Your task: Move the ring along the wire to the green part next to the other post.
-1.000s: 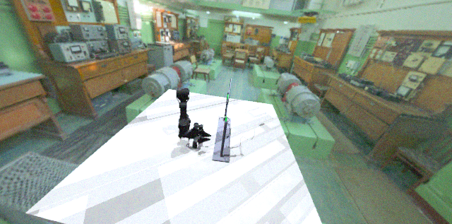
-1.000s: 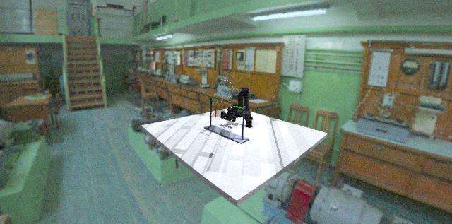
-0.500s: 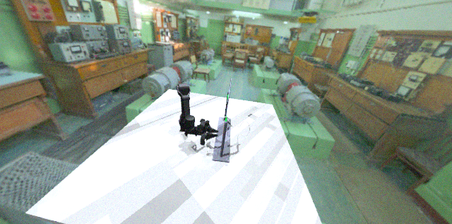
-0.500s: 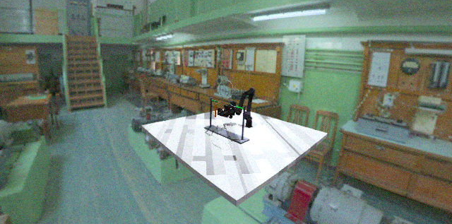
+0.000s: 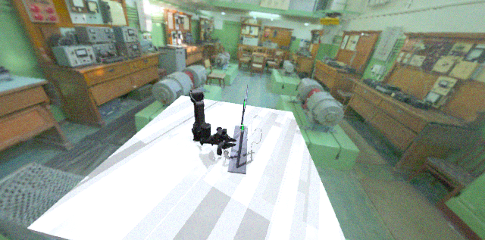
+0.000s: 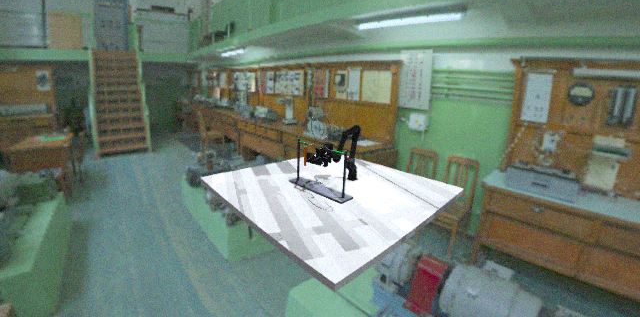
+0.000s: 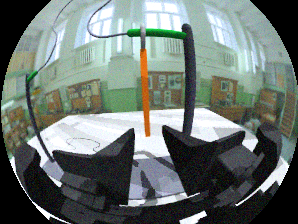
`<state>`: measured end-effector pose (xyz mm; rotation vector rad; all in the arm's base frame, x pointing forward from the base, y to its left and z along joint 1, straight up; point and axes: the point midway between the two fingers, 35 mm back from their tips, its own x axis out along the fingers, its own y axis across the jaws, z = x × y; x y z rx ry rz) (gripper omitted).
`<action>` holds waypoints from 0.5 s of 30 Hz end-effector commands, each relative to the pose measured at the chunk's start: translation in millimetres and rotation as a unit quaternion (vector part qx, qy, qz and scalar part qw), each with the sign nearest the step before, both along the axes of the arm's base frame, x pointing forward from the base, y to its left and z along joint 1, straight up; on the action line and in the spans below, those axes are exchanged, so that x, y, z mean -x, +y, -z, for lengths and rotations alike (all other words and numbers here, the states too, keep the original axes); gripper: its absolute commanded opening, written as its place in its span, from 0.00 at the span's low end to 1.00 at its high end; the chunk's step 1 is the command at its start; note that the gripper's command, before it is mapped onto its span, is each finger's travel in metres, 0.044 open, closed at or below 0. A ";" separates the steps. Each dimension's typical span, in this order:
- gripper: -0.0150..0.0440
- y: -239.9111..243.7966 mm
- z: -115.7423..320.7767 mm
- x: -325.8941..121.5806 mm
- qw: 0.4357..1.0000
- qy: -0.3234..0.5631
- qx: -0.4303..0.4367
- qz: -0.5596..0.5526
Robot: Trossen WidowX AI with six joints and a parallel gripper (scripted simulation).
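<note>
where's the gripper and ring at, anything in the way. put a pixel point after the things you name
Gripper (image 5: 234, 143) (image 7: 148, 129) open, nothing held. Ring (image 7: 143, 37) hanging on green wire by the near-right post (image 7: 189, 80) in wrist view, orange handle (image 7: 145, 92) (image 6: 305, 155) ahead. Nothing seen between fingers and handle.

In the top view, the arm (image 5: 198, 116) (image 6: 354, 149) stands on the far left part of the tabletop (image 5: 151, 183) (image 6: 380, 227) (image 7: 100, 122). Right of it lies the base plate (image 5: 233, 170) (image 6: 345, 200) (image 7: 172, 187), with the near post (image 5: 239, 147) (image 6: 298, 162) (image 7: 189, 80) and the far post (image 5: 242, 116) (image 6: 344, 177) (image 7: 36, 115) on it. In the wrist view these stand right and left. The wire (image 7: 107, 36) runs through the ring (image 7: 143, 41), just beside the right post; the handle (image 6: 305, 155) (image 7: 145, 90) hangs beneath the ring. The claw (image 5: 228, 145) (image 6: 310, 158) (image 7: 148, 129) lies before the handle, on the near side.
</note>
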<state>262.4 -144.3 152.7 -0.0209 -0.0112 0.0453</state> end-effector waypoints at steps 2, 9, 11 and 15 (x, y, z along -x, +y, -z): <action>0.53 -1.2 -0.7 -7.8 1.000 0.000 -0.003 0.001; 0.53 -1.6 -1.3 -18.3 1.000 -0.001 -0.003 0.001; 0.53 -1.6 -1.5 -21.3 1.000 -0.001 -0.003 0.001; 0.53 -1.4 -1.7 -27.5 1.000 -0.001 -0.003 0.001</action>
